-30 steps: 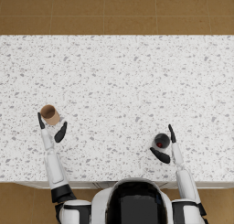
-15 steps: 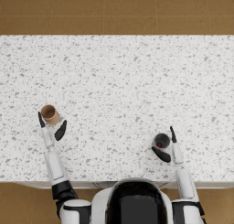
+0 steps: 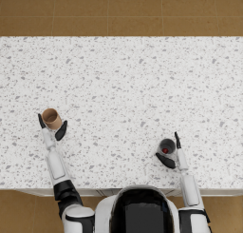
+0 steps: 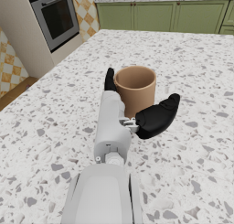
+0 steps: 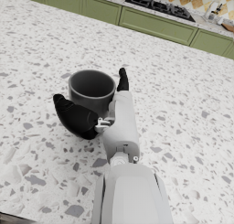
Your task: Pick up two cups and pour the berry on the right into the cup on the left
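A brown cup stands upright on the speckled counter at the left. My left hand lies around it, fingers on one side and thumb on the other, spread and not clamped. At the right a dark grey cup stands upright with a red berry inside; the right wrist view does not show the berry. My right hand brackets this cup the same way, thumb low beside its wall. Both cups rest on the counter.
The counter's near edge runs just behind both hands. Brown floor lies beyond the far edge. An oven and green cabinets show in the wrist views, far from the cups.
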`<act>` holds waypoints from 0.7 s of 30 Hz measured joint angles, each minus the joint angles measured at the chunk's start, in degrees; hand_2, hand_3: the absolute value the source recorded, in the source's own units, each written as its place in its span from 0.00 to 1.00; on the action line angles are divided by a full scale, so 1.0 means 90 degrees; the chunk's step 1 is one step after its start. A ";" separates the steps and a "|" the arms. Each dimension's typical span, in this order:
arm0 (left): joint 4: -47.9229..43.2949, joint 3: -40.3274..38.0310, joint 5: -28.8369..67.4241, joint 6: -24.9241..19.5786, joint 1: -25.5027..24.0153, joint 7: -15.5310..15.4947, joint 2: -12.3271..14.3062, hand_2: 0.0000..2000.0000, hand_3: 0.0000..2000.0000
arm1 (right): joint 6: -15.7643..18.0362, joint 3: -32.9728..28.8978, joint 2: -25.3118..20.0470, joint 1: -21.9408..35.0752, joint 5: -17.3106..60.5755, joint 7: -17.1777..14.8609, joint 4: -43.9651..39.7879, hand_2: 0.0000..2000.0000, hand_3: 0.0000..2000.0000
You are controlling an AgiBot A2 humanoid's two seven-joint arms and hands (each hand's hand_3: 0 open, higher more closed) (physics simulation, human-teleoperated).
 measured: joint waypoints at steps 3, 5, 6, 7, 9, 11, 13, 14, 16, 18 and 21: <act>0.0349 0.0047 0.0000 -0.0011 0.0220 0.0001 -0.0008 0.00 0.00 | 0.0002 0.0025 -0.0035 0.0009 0.0000 -0.0001 -0.0034 0.00 0.00; 0.0615 0.0091 -0.0001 -0.0018 0.0381 0.0001 -0.0016 0.00 0.00 | 0.0005 0.0037 -0.0067 0.0040 0.0000 -0.0001 -0.0068 0.00 0.00; 0.0713 0.0109 -0.0001 -0.0021 0.0444 0.0001 -0.0016 0.00 0.00 | 0.0005 0.0042 -0.0085 0.0060 0.0000 -0.0001 -0.0094 0.00 0.00; 0.0814 0.0125 0.0000 -0.0020 0.0508 0.0001 -0.0017 0.00 0.00 | 0.0007 0.0047 -0.0103 0.0083 0.0000 -0.0001 -0.0132 0.00 0.00; 0.1020 0.0148 0.0000 -0.0020 0.0626 0.0001 -0.0019 0.00 0.00 | 0.0006 0.0065 -0.0141 0.0132 -0.0001 -0.0001 -0.0194 0.00 0.00; 0.1220 0.0161 0.0000 -0.0020 0.0735 0.0001 -0.0020 0.00 0.00 | 0.0006 0.0068 -0.0181 0.0190 -0.0001 -0.0001 -0.0284 0.00 0.00; 0.1348 0.0170 -0.0001 -0.0026 0.0811 0.0001 -0.0017 0.00 0.00 | 0.0011 0.0059 -0.0221 0.0245 -0.0001 -0.0001 -0.0342 0.00 0.00; 0.1388 0.0172 -0.0001 -0.0029 0.0833 0.0001 -0.0012 0.00 0.00 | 0.0014 0.0052 -0.0238 0.0264 -0.0001 -0.0002 -0.0361 0.00 0.00; 0.1475 0.0176 -0.0001 -0.0032 0.0890 0.0002 -0.0006 1.00 0.33 | 0.0053 0.0043 -0.0281 0.0331 -0.0001 -0.0001 -0.0381 0.68 0.16; 0.1434 0.0152 0.0000 -0.0064 0.0871 -0.0001 0.0014 1.00 0.64 | 0.0717 0.0005 -0.0297 0.0331 0.0000 -0.0017 -0.0335 1.00 0.49; 0.1198 0.0038 0.0000 -0.0119 0.0773 -0.0013 0.0063 1.00 0.64 | 0.1100 -0.0030 -0.0332 0.0322 0.0001 -0.0021 -0.0263 1.00 0.64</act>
